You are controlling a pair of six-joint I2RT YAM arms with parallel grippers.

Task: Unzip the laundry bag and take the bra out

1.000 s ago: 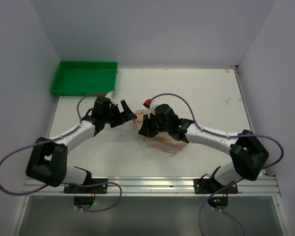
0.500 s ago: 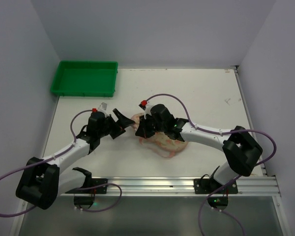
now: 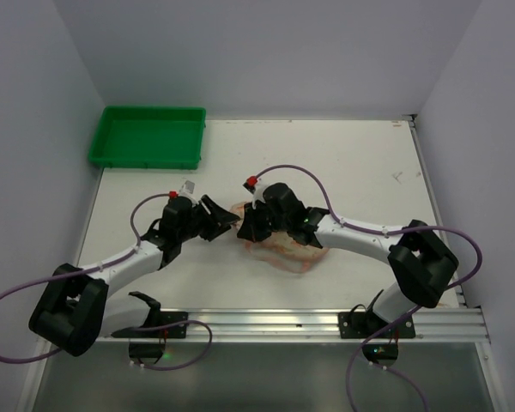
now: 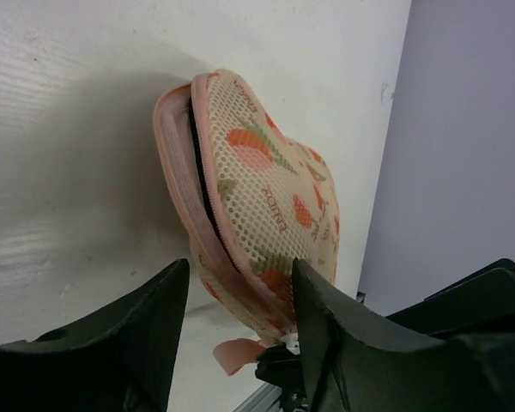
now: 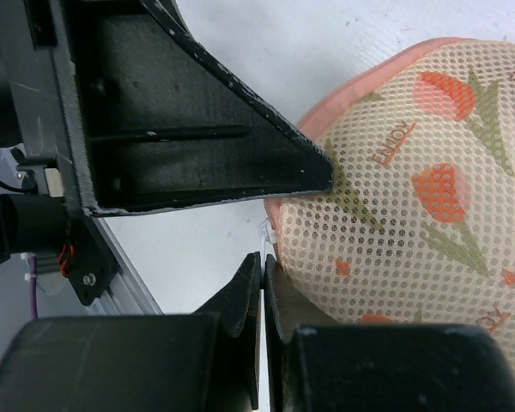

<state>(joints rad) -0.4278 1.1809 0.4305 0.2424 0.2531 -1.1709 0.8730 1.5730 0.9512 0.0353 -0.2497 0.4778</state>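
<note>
The laundry bag [image 3: 283,245] lies mid-table, cream mesh with an orange print and a pink zipper rim [image 4: 208,232]. The zip is partly open along the left end, and a black sliver shows in the slit [image 4: 197,163]; the rest of the bra is hidden inside. My left gripper [image 3: 227,216] stands open astride the bag's near end [image 4: 238,266], its right finger against the mesh and its left finger off it. My right gripper [image 3: 247,230] is shut [image 5: 263,257] on the white zipper pull [image 4: 292,343] at that same end. One left finger [image 5: 206,146] covers the upper left of the right wrist view.
A green tray [image 3: 146,137] sits at the far left corner. Grey walls close in the table on the left, back and right. A metal rail [image 3: 266,322] runs along the near edge. Both arms meet close together at the bag's left end.
My left gripper has moved right, up to the bag's end, and its jaws have narrowed around it. The right gripper stays shut at the zipper; the bag has shifted slightly.
</note>
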